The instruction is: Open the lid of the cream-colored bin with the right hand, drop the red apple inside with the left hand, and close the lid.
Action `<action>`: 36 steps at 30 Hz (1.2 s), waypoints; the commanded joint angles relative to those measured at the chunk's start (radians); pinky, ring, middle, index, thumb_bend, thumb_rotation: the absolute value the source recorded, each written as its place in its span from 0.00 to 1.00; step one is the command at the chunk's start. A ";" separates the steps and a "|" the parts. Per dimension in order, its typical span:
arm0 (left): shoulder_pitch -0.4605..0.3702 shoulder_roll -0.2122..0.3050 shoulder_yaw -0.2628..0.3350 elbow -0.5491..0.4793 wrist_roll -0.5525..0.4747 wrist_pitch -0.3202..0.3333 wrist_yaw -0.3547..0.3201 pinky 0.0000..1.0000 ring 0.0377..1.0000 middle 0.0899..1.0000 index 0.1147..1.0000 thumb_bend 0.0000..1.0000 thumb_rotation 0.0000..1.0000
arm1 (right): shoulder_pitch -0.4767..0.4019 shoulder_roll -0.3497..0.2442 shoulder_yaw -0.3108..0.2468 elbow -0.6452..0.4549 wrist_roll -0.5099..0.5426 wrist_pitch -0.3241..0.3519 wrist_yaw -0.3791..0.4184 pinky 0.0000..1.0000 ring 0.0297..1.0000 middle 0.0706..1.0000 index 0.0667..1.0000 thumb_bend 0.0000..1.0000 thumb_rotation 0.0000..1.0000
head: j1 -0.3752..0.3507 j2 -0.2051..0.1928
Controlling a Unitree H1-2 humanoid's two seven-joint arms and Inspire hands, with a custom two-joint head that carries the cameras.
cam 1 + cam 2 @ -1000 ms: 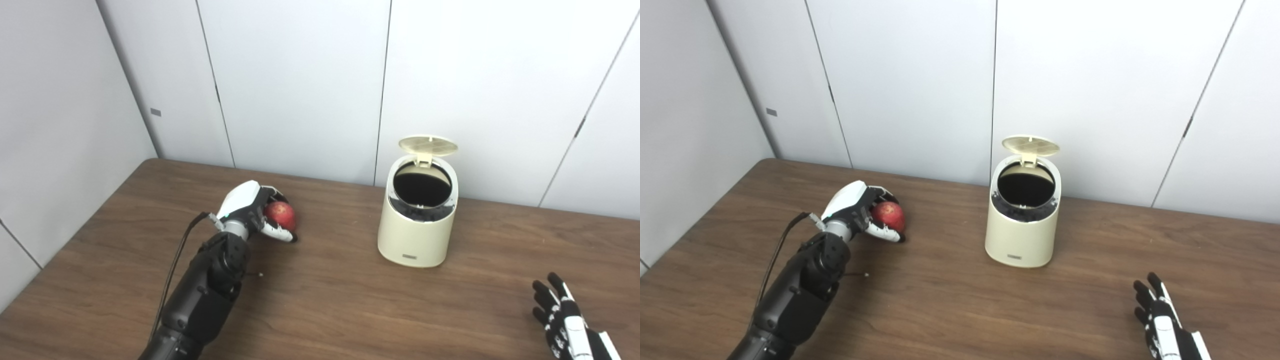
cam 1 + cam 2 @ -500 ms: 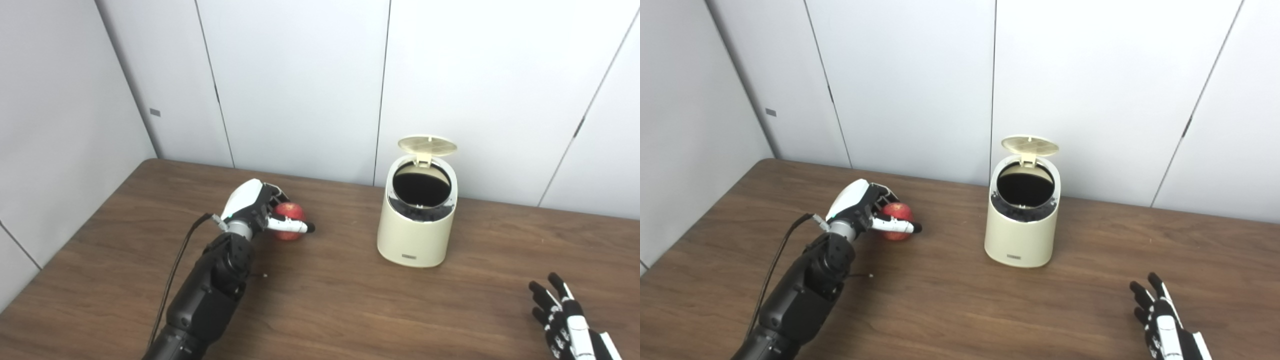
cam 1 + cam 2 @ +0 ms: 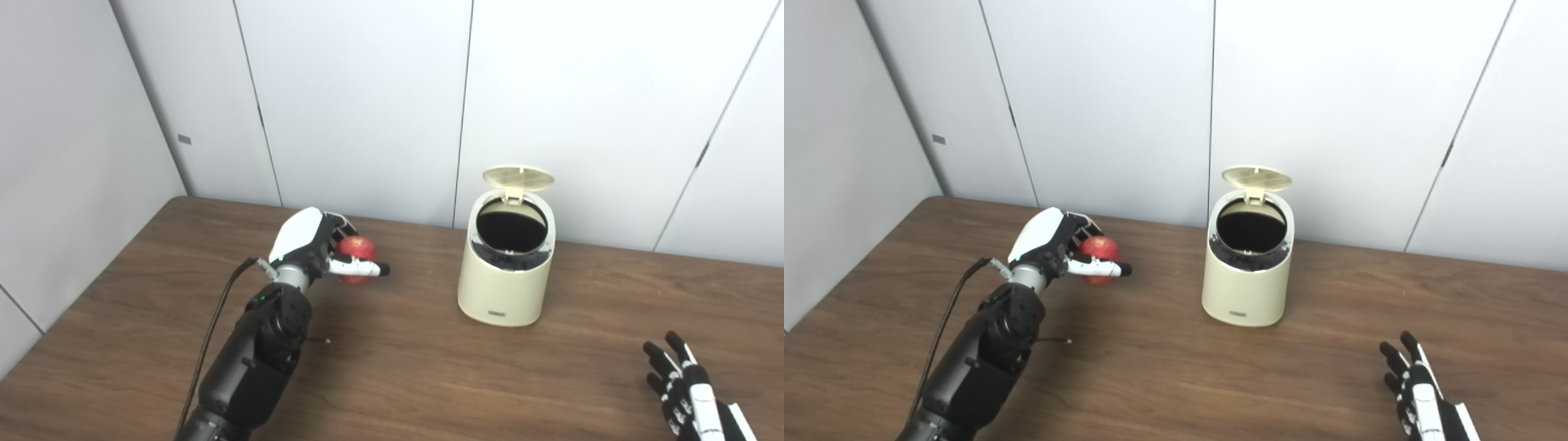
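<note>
The red apple point(image 3: 358, 251) is held in the left robot hand point(image 3: 312, 248), whose fingers are closed around it while the thumb point(image 3: 361, 268) is stretched out across its front, pointing towards the bin. The apple is seen left of the centre of the table point(image 3: 429, 367), well apart from the cream-colored bin point(image 3: 505, 269) and to its left. Whether the apple is lifted clear of the wood or resting on it cannot be told for certain. The dark forearm of the left arm is seen rising from the bottom edge, with a thin black cable point(image 3: 211, 343) running along its left side.

The bin is stood upright near the back edge of the table, close to the grey wall panels point(image 3: 367, 92). Its lid point(image 3: 518, 178) is raised on the hinge at the back and is tipped up behind the round opening, so that the dark inside is exposed. A small label is seen low on the front of the bin.

The right robot hand point(image 3: 683, 383) is placed low at the right corner of the view, near the table's front edge and well apart from the bin. Its fingers are spread apart and nothing is held in it.
</note>
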 commanded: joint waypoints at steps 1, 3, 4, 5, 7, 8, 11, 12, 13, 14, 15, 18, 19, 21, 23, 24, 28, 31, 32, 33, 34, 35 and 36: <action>-0.062 0.006 0.001 -0.060 0.008 -0.011 0.016 0.40 0.37 0.40 0.44 0.50 0.00 | -0.010 -0.002 0.001 -0.006 -0.001 -0.035 0.006 0.97 0.98 0.93 0.97 0.48 0.98 | -0.017 0.001; -0.075 -0.014 0.005 -0.089 0.016 -0.003 -0.003 0.43 0.39 0.40 0.44 0.50 0.00 | -0.010 0.000 0.007 -0.002 -0.012 -0.041 0.002 0.97 0.97 0.93 0.97 0.50 0.98 | -0.035 -0.001; -0.081 -0.021 0.005 -0.101 0.023 0.001 -0.013 0.45 0.39 0.39 0.44 0.50 0.00 | -0.009 0.003 0.009 0.001 -0.016 -0.045 0.001 0.96 0.97 0.93 0.97 0.50 0.97 | -0.045 -0.003; -0.089 -0.027 0.003 -0.111 0.033 0.003 -0.022 0.46 0.40 0.39 0.44 0.50 0.00 | -0.008 0.006 0.012 0.003 -0.022 -0.047 -0.002 0.96 0.96 0.92 0.97 0.51 0.97 | -0.051 -0.004; -0.103 -0.046 0.010 -0.131 0.047 0.003 -0.038 0.47 0.41 0.40 0.44 0.50 0.00 | -0.006 0.009 0.015 0.006 -0.031 -0.054 -0.005 0.95 0.95 0.92 0.96 0.53 0.96 | -0.066 -0.003; -0.111 -0.054 0.007 -0.143 0.052 0.003 -0.044 0.47 0.41 0.41 0.44 0.50 0.00 | -0.007 0.010 0.017 0.010 -0.037 -0.057 -0.006 0.94 0.95 0.92 0.96 0.52 0.97 | -0.082 -0.003; -0.131 -0.066 -0.010 -0.169 0.074 0.002 -0.049 0.44 0.40 0.41 0.44 0.50 0.00 | -0.011 0.013 0.023 0.018 -0.049 -0.059 -0.009 0.93 0.95 0.92 0.91 0.54 0.97 | -0.111 -0.004; -0.137 -0.073 -0.013 -0.176 0.081 0.002 -0.052 0.44 0.40 0.41 0.44 0.50 0.00 | -0.014 0.017 0.025 0.023 -0.047 -0.063 -0.009 0.93 0.95 0.92 0.91 0.53 0.97 | -0.127 -0.008; -0.141 -0.078 -0.014 -0.180 0.085 0.002 -0.055 0.43 0.40 0.41 0.44 0.50 0.00 | -0.017 0.020 0.026 0.026 -0.044 -0.066 -0.009 0.93 0.95 0.92 0.90 0.53 0.96 | -0.127 -0.008; -0.147 -0.085 -0.020 -0.191 0.087 0.001 -0.054 0.43 0.40 0.41 0.44 0.50 0.00 | -0.020 0.024 0.026 0.033 -0.038 -0.068 -0.008 0.93 0.95 0.92 0.90 0.52 0.96 | -0.142 -0.012; -0.151 -0.092 -0.026 -0.200 0.089 0.001 -0.051 0.43 0.39 0.39 0.44 0.50 0.00 | -0.023 0.027 0.027 0.039 -0.034 -0.071 -0.007 0.93 0.95 0.91 0.90 0.54 0.95 | -0.150 -0.015; -0.156 -0.102 -0.035 -0.216 0.085 -0.011 -0.038 0.39 0.37 0.37 0.44 0.50 0.00 | -0.025 0.033 0.034 0.047 -0.043 -0.081 -0.007 0.93 0.94 0.91 0.90 0.56 0.94 | -0.177 -0.022; -0.159 -0.105 -0.038 -0.222 0.085 -0.014 -0.036 0.37 0.36 0.37 0.46 0.50 0.00 | -0.024 0.034 0.037 0.047 -0.054 -0.083 -0.010 0.92 0.94 0.91 0.91 0.55 0.94 | -0.181 -0.023; -0.165 -0.110 -0.044 -0.228 0.089 -0.015 -0.036 0.37 0.36 0.38 0.47 0.50 0.00 | -0.023 0.037 0.045 0.048 -0.070 -0.087 -0.017 0.90 0.93 0.91 0.91 0.55 0.96 | -0.202 -0.029; -0.172 -0.117 -0.048 -0.227 0.087 -0.022 -0.030 0.35 0.36 0.38 0.47 0.50 0.00 | -0.024 0.038 0.053 0.056 -0.079 -0.101 -0.018 0.91 0.93 0.91 0.90 0.55 0.97 | -0.212 -0.032; -0.175 -0.120 -0.049 -0.227 0.086 -0.024 -0.028 0.35 0.36 0.38 0.47 0.50 0.00 | -0.025 0.039 0.057 0.060 -0.086 -0.106 -0.019 0.91 0.93 0.91 0.90 0.54 0.98 | -0.222 -0.037; -0.182 -0.144 -0.052 -0.232 0.077 -0.032 -0.015 0.35 0.36 0.39 0.46 0.50 0.00 | -0.025 0.039 0.071 0.067 -0.116 -0.125 -0.027 0.90 0.92 0.91 0.91 0.51 1.00 | -0.234 -0.043; -0.184 -0.164 -0.057 -0.237 0.071 -0.044 -0.004 0.34 0.35 0.39 0.47 0.50 0.00 | -0.021 0.042 0.075 0.066 -0.122 -0.130 -0.032 0.91 0.93 0.92 0.93 0.48 1.00 | -0.236 -0.048; -0.186 -0.169 -0.059 -0.238 0.070 -0.047 -0.002 0.34 0.35 0.39 0.47 0.50 0.00 | -0.021 0.042 0.075 0.068 -0.123 -0.131 -0.033 0.91 0.94 0.93 0.93 0.48 1.00 | -0.235 -0.049; -0.187 -0.174 -0.062 -0.238 0.071 -0.051 0.000 0.34 0.35 0.39 0.47 0.50 0.00 | -0.022 0.043 0.076 0.069 -0.125 -0.131 -0.035 0.91 0.94 0.93 0.93 0.48 1.00 | -0.234 -0.052; -0.188 -0.177 -0.063 -0.236 0.071 -0.055 0.003 0.33 0.35 0.39 0.47 0.50 0.00 | -0.022 0.043 0.076 0.071 -0.127 -0.131 -0.036 0.91 0.94 0.93 0.94 0.48 1.00 | -0.232 -0.055; -0.189 -0.180 -0.065 -0.232 0.072 -0.061 0.008 0.33 0.35 0.39 0.47 0.50 0.00 | -0.022 0.044 0.076 0.072 -0.129 -0.131 -0.038 0.91 0.94 0.93 0.94 0.48 1.00 | -0.232 -0.055; -0.192 -0.185 -0.067 -0.226 0.073 -0.067 0.014 0.33 0.35 0.39 0.47 0.50 0.00 | -0.022 0.045 0.076 0.074 -0.131 -0.131 -0.040 0.91 0.94 0.93 0.94 0.48 1.00 | -0.232 -0.055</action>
